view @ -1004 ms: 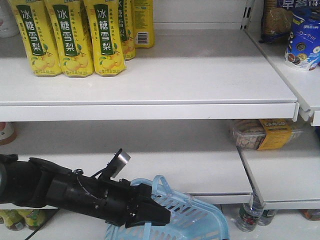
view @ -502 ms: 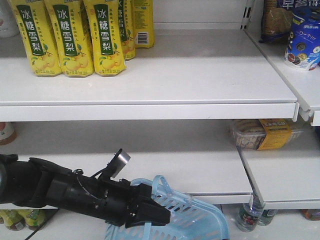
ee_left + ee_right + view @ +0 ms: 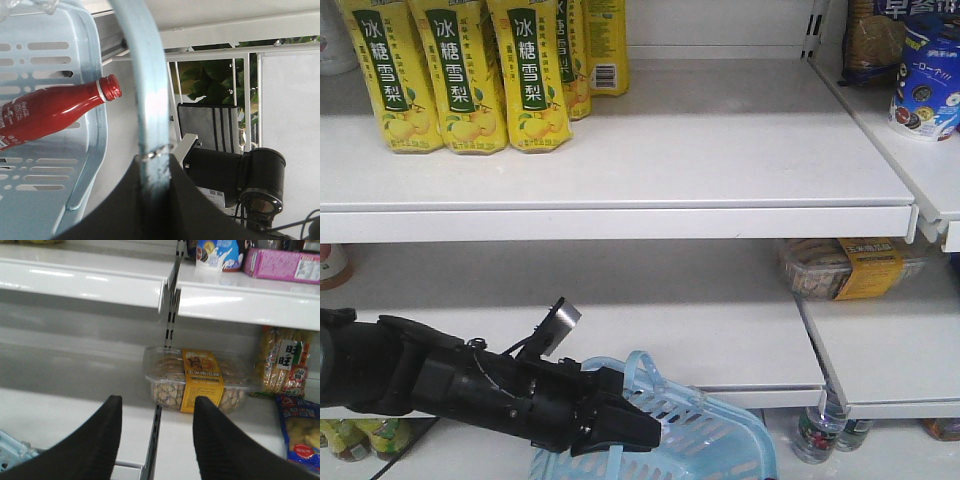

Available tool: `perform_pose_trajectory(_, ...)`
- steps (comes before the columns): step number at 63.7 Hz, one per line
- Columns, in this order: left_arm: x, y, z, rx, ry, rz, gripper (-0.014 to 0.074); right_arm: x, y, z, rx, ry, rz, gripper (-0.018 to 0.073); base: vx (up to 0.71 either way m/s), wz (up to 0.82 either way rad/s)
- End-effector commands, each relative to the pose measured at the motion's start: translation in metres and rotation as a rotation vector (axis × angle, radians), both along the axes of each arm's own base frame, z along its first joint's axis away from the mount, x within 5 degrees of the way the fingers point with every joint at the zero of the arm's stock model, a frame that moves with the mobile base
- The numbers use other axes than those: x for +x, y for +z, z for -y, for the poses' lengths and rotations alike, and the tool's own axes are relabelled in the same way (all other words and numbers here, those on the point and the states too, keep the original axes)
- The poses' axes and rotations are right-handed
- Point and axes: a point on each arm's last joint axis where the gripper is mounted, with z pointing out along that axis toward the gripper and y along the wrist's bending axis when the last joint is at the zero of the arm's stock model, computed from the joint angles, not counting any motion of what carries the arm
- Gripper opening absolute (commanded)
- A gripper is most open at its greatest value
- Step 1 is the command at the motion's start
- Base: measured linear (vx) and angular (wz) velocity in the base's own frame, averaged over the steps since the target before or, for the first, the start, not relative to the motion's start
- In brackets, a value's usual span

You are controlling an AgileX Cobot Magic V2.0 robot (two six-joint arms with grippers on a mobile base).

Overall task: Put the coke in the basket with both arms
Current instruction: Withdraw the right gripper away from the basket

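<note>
My left gripper [image 3: 638, 432] is clamped on the blue basket's [image 3: 720, 440] loop handle [image 3: 150, 100]. A red Coca-Cola bottle [image 3: 50, 117] lies on its side inside. My right gripper [image 3: 156, 432] hangs with fingers apart facing a nut tub [image 3: 197, 377] on the shelf.

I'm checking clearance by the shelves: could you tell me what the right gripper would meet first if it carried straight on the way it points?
The open right gripper aims at the clear plastic snack box on the lower shelf; that looks like first contact, though depth is unclear.
</note>
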Motion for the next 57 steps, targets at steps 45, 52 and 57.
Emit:
perform_pose_trajectory(45,0.0019,0.0326,0.0062,-0.191,0.021,0.014,-0.0006,0.0012,0.0170,-0.0052,0.053,0.051,0.154,-0.0009,0.00,0.00)
perform_pose_trajectory(52,0.0019,0.0326,0.0062,-0.191,0.021,0.014,-0.0006,0.0012,0.0167,-0.0052,0.052,0.051,0.151,-0.0009,0.00,0.00)
perform_pose_trajectory(57,0.0019,0.0326,0.0062,-0.191,0.021,0.014,-0.0006,0.0012,0.0167,-0.0052,0.052,0.051,0.151,-0.0009,0.00,0.00)
